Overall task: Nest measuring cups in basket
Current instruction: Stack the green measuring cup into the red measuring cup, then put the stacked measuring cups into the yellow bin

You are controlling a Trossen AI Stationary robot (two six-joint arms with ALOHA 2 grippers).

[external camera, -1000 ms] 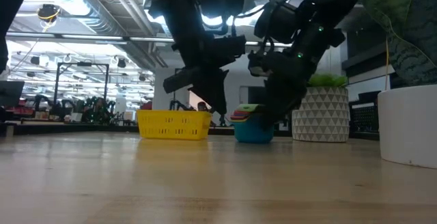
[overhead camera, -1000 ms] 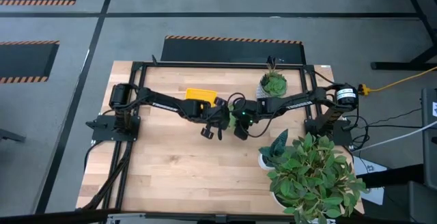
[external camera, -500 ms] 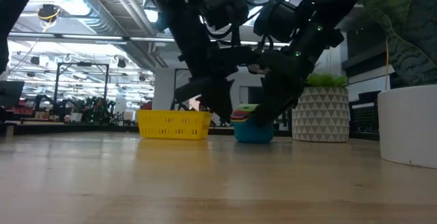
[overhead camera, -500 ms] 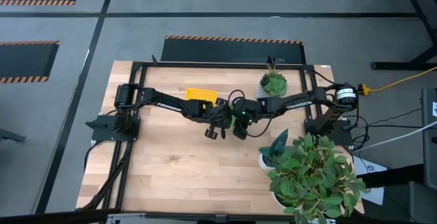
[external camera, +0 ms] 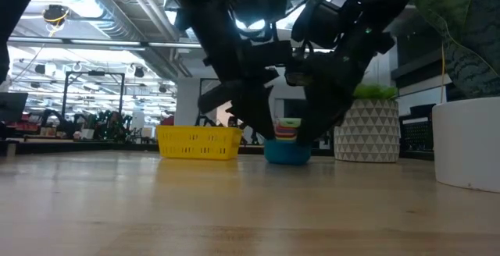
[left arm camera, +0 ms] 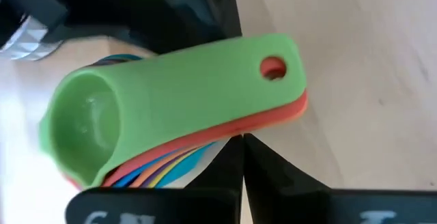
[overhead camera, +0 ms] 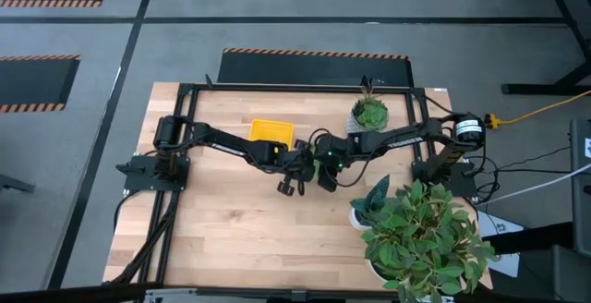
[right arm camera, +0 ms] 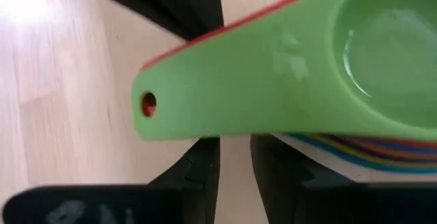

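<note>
The measuring cups (external camera: 287, 140) sit nested in one stack, green on top, on the table (overhead camera: 240, 229) just right of the yellow basket (overhead camera: 271, 133), outside it. No readable writing shows. The left gripper (overhead camera: 292, 184) has slid closer to the stack since a moment ago; the right gripper (overhead camera: 328, 175) remains beside it. I cannot tell whether either is holding the stack.

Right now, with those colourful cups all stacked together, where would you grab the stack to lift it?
Probably by the handles: the nested measuring cups have flat handles fanned together, sticking out sideways from the bowls. Pinch that bundle top and bottom, approaching from its free end; the round bowls offer no flat grip.
</note>
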